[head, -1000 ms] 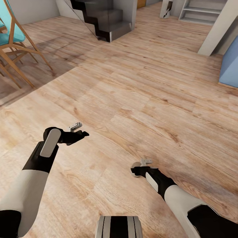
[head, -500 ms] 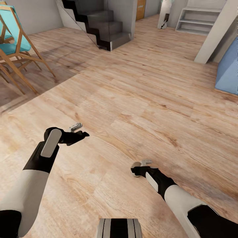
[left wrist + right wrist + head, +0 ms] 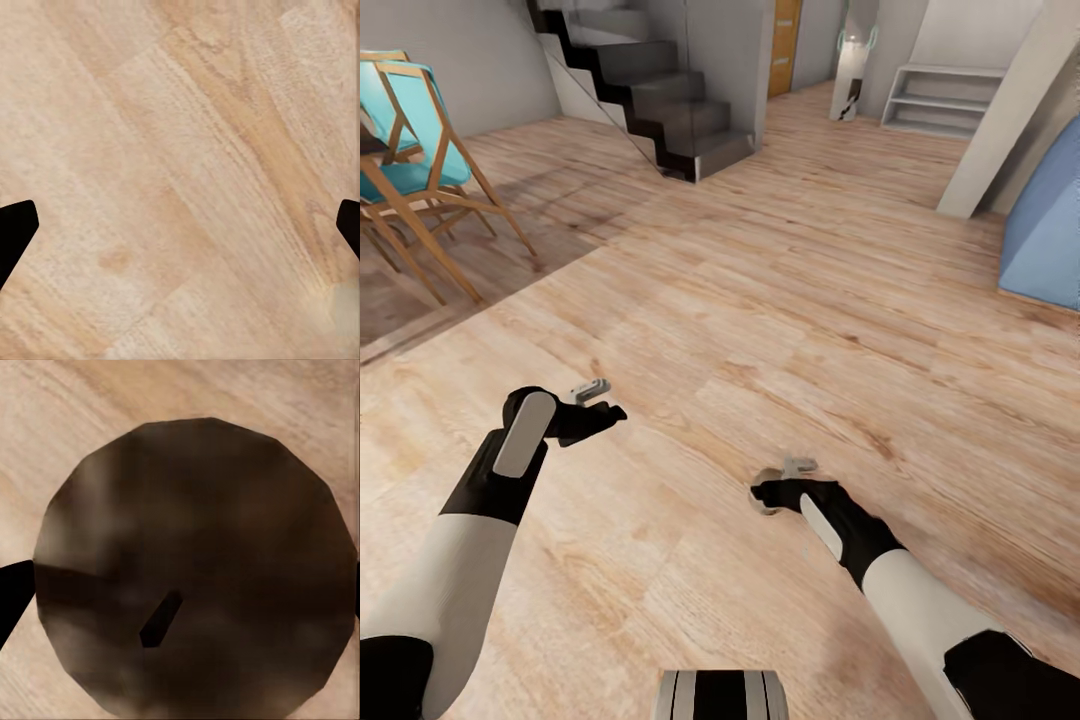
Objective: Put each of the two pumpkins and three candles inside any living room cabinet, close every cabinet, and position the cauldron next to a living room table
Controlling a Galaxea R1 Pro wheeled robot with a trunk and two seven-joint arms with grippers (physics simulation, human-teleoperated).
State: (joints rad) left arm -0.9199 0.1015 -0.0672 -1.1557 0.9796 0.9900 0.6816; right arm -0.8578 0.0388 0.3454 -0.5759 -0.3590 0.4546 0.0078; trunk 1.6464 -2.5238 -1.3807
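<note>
1. While both arms hang low over the plank floor (image 3: 810, 300), my left gripper (image 3: 603, 400) sits at 9 o'clock of the head view's centre and my right gripper (image 3: 782, 484) at 5 o'clock, the two well apart.
2. Left hand: released. In the left wrist view its dark fingertips (image 3: 15, 225) stand at opposite edges, spread wide, with bare floor between them. It holds nothing and touches nothing.
3. Right hand: holding a round thing. In the head view its two pale fingers are parted, with the round thing gripped between them.
4. In the right wrist view the fingertips (image 3: 11, 592) again stand far apart at the edges. Between them lies a dark brown round shape (image 3: 202, 510) with a short black slit near its middle. What it is I cannot tell.
5. Surroundings, head view: teal chair (image 3: 415, 120) on a wooden frame at 10 o'clock; dark staircase (image 3: 660, 110) at 11 o'clock; white shelf unit (image 3: 945, 100) at 1 o'clock; blue block (image 3: 1050, 230) at 2 o'clock, standing on the floor at the edge.
6. Where the task's things lie I cannot tell.
</note>
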